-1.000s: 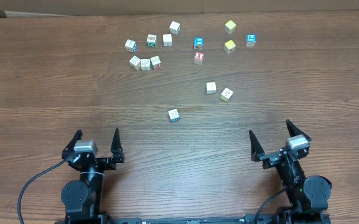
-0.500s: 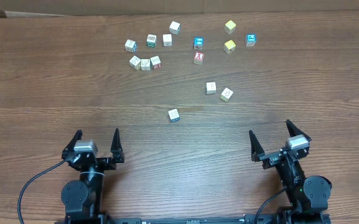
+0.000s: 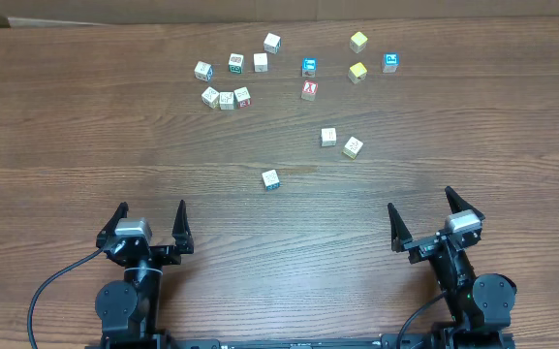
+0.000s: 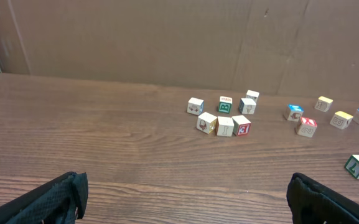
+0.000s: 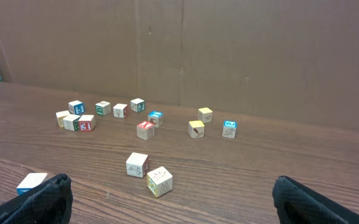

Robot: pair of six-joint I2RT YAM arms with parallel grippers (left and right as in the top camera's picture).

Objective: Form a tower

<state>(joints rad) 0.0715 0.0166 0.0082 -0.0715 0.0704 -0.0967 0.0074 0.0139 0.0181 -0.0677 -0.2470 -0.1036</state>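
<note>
Hands come first: our left hand [image 3: 151,208] and our right hand [image 3: 420,201] sit at the near edge of the worktop [image 3: 66,145], each spread wide and holding nothing. No tower stands anywhere. We see only single blocks lying flat, none on top of another, so we judge the building has not yet begun.

Closest to us lies a lone block [image 3: 270,179], between the two hands and well apart from the rest. Beyond it, toward our right, a pale block [image 3: 328,137] has a yellow-edged block [image 3: 353,147] just beside it. Farther off on the left, a row of three blocks [image 3: 227,100] sits so tight that they seem to touch. Farthest back is a loose scatter, among it a red-faced block [image 3: 308,90] and a yellow block [image 3: 358,42].

We think the tight row is the chief hazard, since wide fingers coming down there would likely shove the neighbours. A block gripped off-centre could tilt and land askew. A column one block wide forgives little, and a small offset low down may topple it. If both hands reach for the lone block at once, they could collide.
</note>
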